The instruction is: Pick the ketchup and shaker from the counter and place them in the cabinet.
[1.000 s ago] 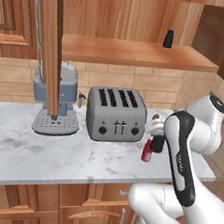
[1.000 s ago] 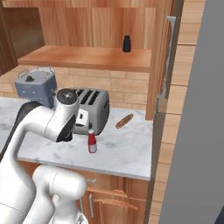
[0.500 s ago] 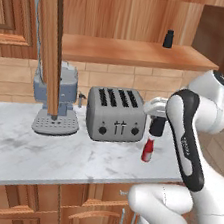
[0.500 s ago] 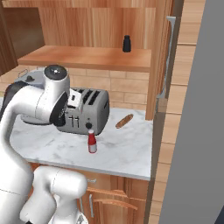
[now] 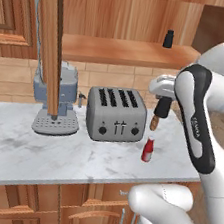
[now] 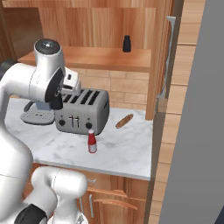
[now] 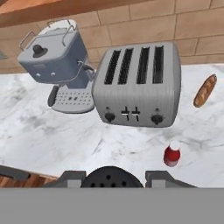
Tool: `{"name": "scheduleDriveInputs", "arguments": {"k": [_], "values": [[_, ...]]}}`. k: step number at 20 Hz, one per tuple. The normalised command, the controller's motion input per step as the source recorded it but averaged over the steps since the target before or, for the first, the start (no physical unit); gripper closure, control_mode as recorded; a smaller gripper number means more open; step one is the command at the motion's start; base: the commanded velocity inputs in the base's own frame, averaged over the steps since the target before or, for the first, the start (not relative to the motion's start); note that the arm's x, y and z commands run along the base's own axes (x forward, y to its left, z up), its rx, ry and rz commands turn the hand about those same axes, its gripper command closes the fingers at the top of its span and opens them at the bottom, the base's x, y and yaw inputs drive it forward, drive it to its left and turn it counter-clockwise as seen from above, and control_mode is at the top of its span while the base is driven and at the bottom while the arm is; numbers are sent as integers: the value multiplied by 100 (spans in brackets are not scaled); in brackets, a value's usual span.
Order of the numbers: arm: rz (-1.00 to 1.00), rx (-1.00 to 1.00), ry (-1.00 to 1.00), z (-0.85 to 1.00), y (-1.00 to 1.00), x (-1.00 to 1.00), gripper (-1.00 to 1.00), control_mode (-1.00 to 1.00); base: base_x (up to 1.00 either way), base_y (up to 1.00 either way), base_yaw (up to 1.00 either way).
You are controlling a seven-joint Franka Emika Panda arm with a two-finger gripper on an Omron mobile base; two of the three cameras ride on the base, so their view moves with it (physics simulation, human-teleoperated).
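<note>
One ketchup bottle [image 5: 148,150] is seen upright on the marble counter [image 5: 22,152] just in front of the single four-slot toaster [image 5: 116,114], one black shaker [image 5: 168,38] stands on the cabinet shelf [image 5: 122,51], and one tan bread roll [image 6: 124,121] lies beside the toaster. The coffee machine [image 5: 58,99] is partly hidden by the open cabinet door [image 5: 51,35] in the left base view. The gripper [image 5: 159,110] is held above the counter with its fingers held apart, nothing being held or touched.

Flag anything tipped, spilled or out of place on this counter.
Nothing is tipped or spilled. The ketchup stands upright before the toaster. Only a small loaf lies loose on the bare counter.
</note>
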Motion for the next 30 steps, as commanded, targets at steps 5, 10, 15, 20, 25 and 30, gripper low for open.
{"name": "scheduleDriveInputs", "arguments": {"k": [5,10,15,20,25,30], "values": [[0,-3,-12,52,1,0,100,-100,0,0,0],[0,-1,-12,36,2,2,100,-100,0,0,0],[0,-2,-11,23,2,8,100,-100,0,0,0],[0,-3,-10,19,0,19,100,-100,0,0,0],[0,-2,-7,18,0,31,100,-100,0,0,0],[0,-2,-7,27,1,24,100,-100,0,0,0]]}}
